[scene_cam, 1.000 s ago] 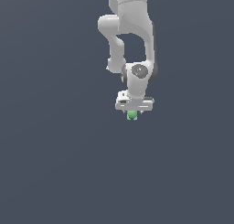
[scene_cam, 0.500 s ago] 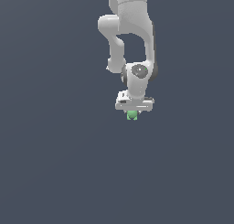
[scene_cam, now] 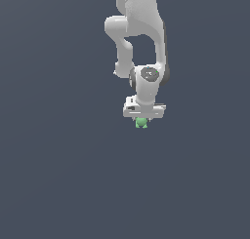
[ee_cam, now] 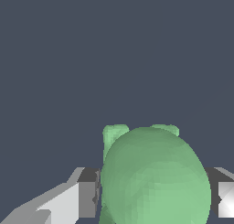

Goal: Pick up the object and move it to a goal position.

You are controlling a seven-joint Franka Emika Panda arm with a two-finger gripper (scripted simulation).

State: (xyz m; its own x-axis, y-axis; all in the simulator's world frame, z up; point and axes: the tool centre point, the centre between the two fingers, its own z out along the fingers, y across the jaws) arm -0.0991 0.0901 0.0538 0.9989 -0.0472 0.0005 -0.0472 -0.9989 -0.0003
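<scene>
- Little has shifted in the last second: the arm [scene_cam: 139, 33] hangs in nearly the same pose as before.
- The hand [scene_cam: 142, 120] is closed tight on the green blob [scene_cam: 141, 123], fingers [ee_cam: 87, 200] pressing either side.
- No counter edge shows against the plain grey backdrop.
- My guess: grasp secured, carrying comes next.

No text, label, brand, number or sign can be read in either view.
</scene>
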